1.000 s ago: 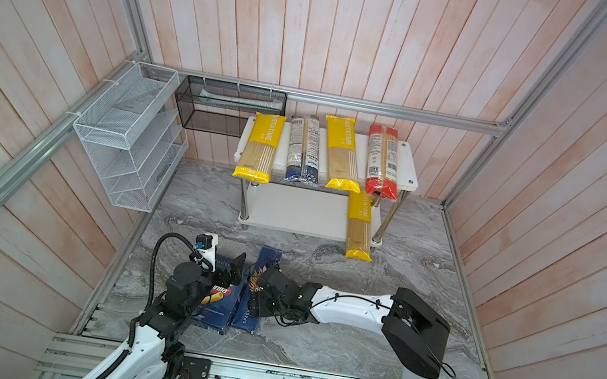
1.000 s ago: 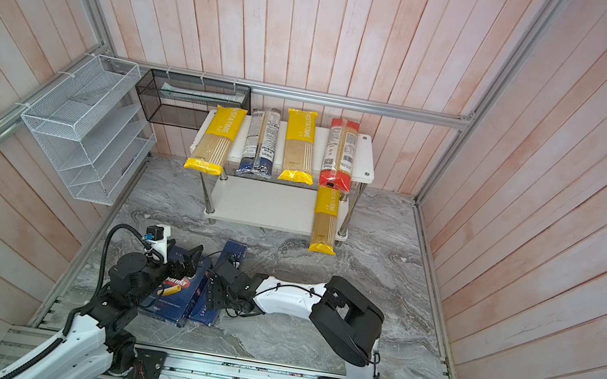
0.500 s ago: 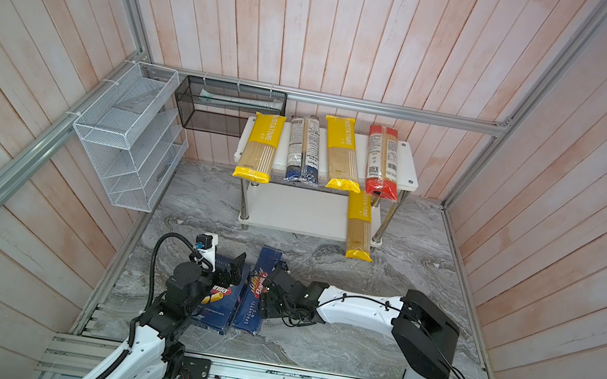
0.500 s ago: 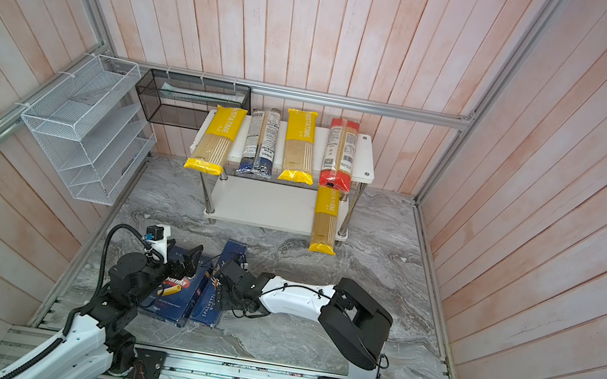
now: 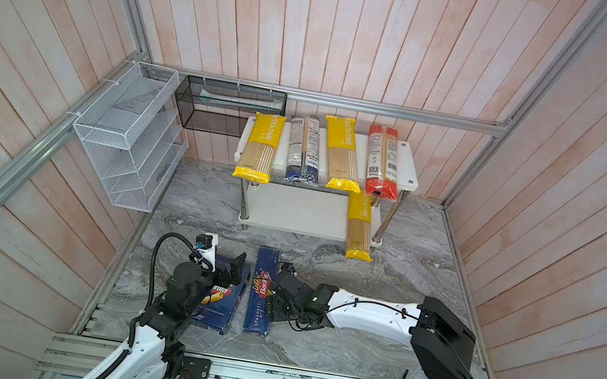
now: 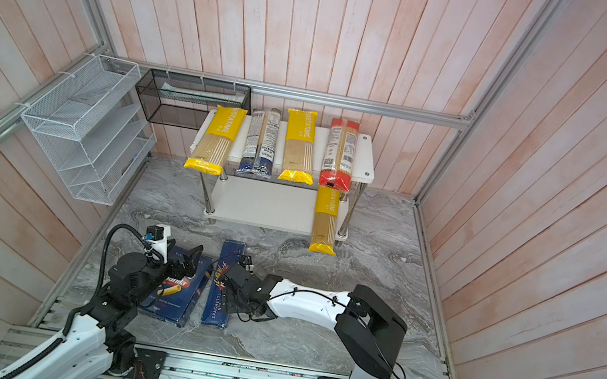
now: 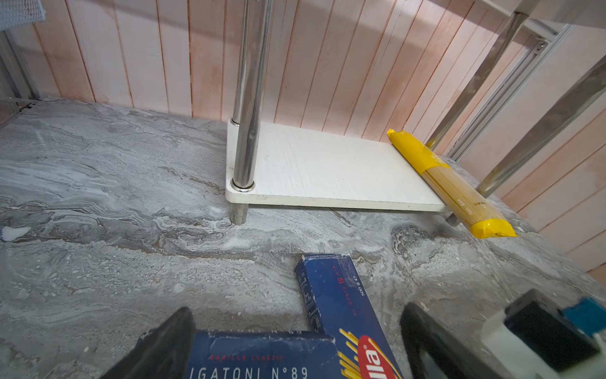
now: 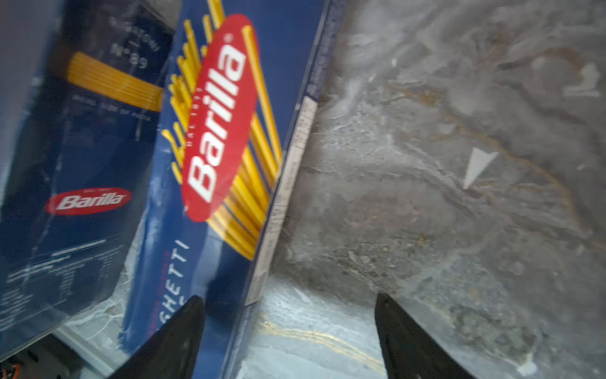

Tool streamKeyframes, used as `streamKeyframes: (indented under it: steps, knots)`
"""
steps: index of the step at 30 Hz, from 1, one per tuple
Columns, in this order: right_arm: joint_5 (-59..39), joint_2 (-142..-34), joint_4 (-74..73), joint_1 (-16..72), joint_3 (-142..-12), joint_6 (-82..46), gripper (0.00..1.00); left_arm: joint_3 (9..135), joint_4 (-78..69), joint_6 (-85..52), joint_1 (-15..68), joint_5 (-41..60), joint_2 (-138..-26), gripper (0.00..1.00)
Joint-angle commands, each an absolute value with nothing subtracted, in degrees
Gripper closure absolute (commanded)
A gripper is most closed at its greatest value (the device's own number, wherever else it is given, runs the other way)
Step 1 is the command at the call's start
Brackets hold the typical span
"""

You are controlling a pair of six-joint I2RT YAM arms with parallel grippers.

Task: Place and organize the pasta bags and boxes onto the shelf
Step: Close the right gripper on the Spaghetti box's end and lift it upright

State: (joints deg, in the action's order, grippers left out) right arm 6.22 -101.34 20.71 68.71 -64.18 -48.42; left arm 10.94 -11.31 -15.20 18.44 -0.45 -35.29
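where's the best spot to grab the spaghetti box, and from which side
Mid-length, across its narrow width, from above: the spaghetti box lies flat, long and slim. The rigatoni box sits close beside one long edge, leaving little finger room there.

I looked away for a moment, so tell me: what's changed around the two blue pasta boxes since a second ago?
The right gripper drew back rightward from over the spaghetti box, jaws open, holding nothing; more of the box's front now shows in both top views. The left gripper, the rigatoni box, the shelf and its bags stayed put.
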Motion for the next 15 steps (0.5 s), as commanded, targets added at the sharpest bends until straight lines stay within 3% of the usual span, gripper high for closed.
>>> streamKeyframes:
  steps: [1, 15]
  knots:
    - [8.56, -105.0, 21.94, 70.37, -68.97, -50.52, 0.16, 12.58, -11.11, -14.88, 18.18, -1.14, -34.6, 0.0]
    - [7.47, -113.64, 27.33, 71.45, -77.18, -54.27, 0.14, 12.23, -10.73, -15.29, 18.19, -2.09, -33.47, 0.0]
